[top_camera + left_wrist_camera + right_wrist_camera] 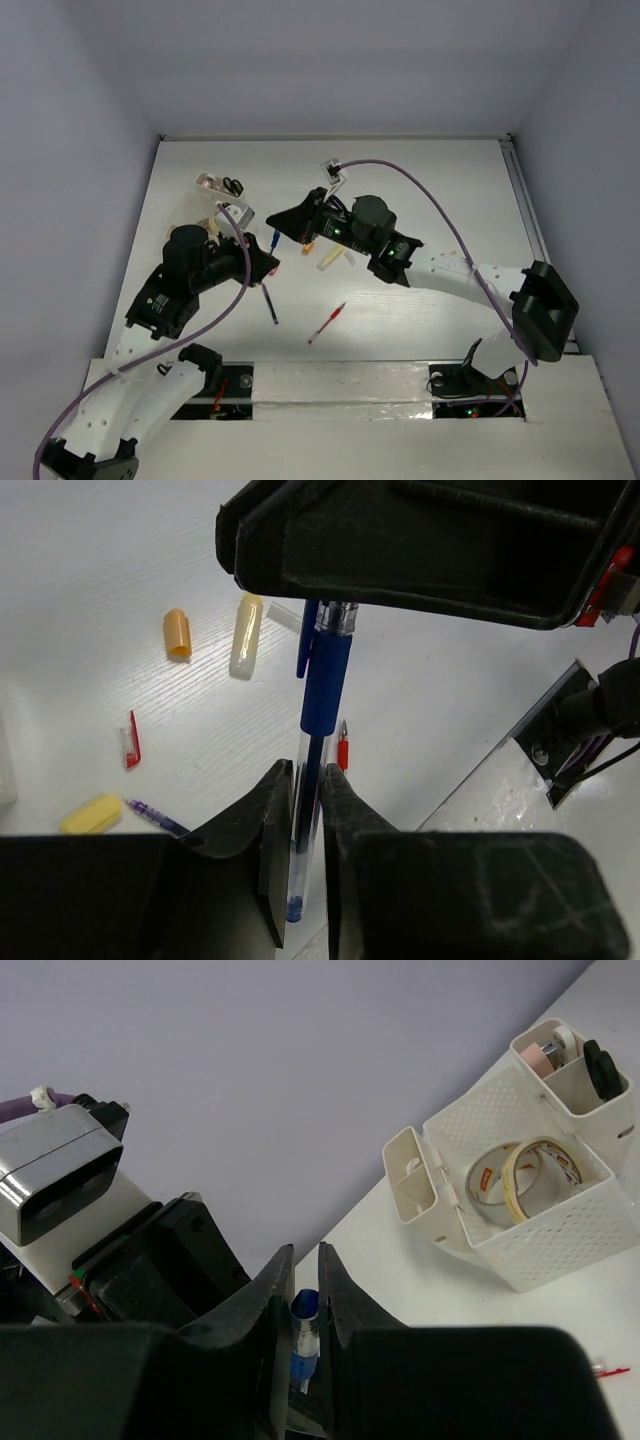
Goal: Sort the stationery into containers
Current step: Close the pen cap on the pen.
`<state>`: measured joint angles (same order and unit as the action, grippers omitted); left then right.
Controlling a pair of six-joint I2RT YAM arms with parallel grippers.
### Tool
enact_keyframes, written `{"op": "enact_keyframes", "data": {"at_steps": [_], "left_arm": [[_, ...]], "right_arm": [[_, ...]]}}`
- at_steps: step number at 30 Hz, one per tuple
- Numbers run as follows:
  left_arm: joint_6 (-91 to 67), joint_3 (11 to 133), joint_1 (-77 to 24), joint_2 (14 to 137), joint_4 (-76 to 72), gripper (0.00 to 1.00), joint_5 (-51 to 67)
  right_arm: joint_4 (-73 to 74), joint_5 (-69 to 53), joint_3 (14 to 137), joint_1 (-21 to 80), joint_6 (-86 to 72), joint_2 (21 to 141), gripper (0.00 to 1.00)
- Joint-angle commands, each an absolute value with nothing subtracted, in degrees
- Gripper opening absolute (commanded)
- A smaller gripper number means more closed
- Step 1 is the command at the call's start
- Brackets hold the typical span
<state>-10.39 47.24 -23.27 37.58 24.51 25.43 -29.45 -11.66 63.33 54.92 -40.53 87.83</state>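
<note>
A blue pen (272,241) hangs above the table, held at both ends. My left gripper (307,775) is shut on its clear barrel (304,830). My right gripper (306,1255) is shut on the pen's capped end (305,1322). In the top view the left gripper (266,263) sits just nearer than the right gripper (273,222). The whitish perforated container (540,1245) stands beyond, at the back left of the table (232,212). It holds tape rolls (520,1172), a pink roll (545,1052) and black scissors (600,1068).
Loose on the table lie a red pen (327,323), a purple pen (270,303), an orange cap (178,633), a cream cap (246,636), a yellow bit (91,813) and a small red piece (130,742). A small clear item (334,174) sits beside the cream cap.
</note>
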Motion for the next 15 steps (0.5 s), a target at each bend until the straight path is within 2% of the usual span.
{"op": "enact_keyframes", "data": {"at_steps": [1,6,7,10,12,13,15], "left_arm": [[-13.1,54.8,-21.4,36.9,-3.6,0.00,15.6],[-14.2,52.0,-21.4,34.9,0.8,0.00,15.6],[-14.7,51.3,-21.4,34.5,2.7,0.04,15.7],[-16.3,48.7,-21.4,32.3,5.3,0.35,16.7],[-16.7,47.3,-21.4,31.0,6.4,0.46,16.9],[-16.7,46.9,-21.4,29.7,7.5,0.56,16.7],[-16.4,46.6,-21.4,28.3,9.0,0.66,15.3]], "right_arm": [[-11.4,-21.2,58.8,63.0,-39.2,88.3,0.00],[-14.6,-17.3,62.7,57.4,-41.2,86.9,0.00],[-15.5,-17.5,63.4,56.3,-42.3,86.9,0.00],[-18.5,-18.2,67.0,51.9,-44.2,88.7,0.00],[-20.5,-18.5,68.9,50.1,-45.3,90.0,0.00],[-20.9,-18.9,71.2,48.6,-46.0,90.8,0.00],[-21.6,-19.0,73.4,48.1,-46.6,92.9,0.00]]}}
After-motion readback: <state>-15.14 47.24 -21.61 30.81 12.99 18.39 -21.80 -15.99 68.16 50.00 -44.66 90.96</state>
